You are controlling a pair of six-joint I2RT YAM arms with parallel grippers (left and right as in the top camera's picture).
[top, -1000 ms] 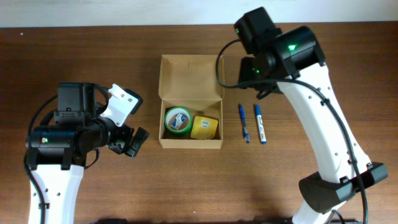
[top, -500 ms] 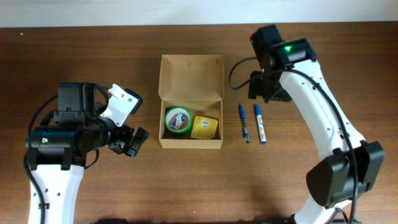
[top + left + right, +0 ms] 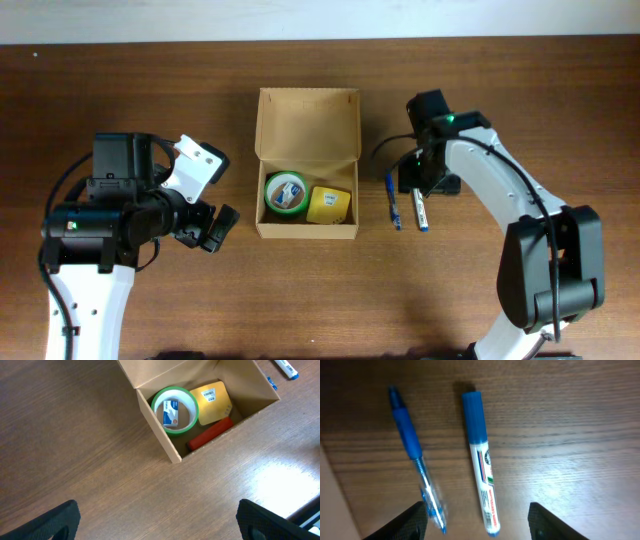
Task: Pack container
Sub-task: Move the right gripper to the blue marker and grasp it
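**Box** (image 3: 307, 125): tan cardboard, set at the middle of the wooden table (image 3: 150, 90). The lid flap is laid back toward the far edge and the inside is exposed.

**Contents of the box:**
- A green tape roll (image 3: 175, 409), with a small blue-and-white packet (image 3: 171, 412) lodged inside its ring.
- A yellow carton (image 3: 213, 400), placed just beside the roll.
- A red object (image 3: 210, 433), laid against the near wall. Its kind cannot be told.

**Blue pen** (image 3: 410, 445) and **blue-capped marker** (image 3: 484, 480): laid side by side on the table to the right of the box, apart from one another.

**Left gripper** (image 3: 160, 522): held to the left of the box, over bare wood. It is spread wide and nothing is gripped.

**Right gripper** (image 3: 477, 520): positioned over the marker. It is partly parted, with one finger seen to each side of the white barrel. Nothing is grasped.
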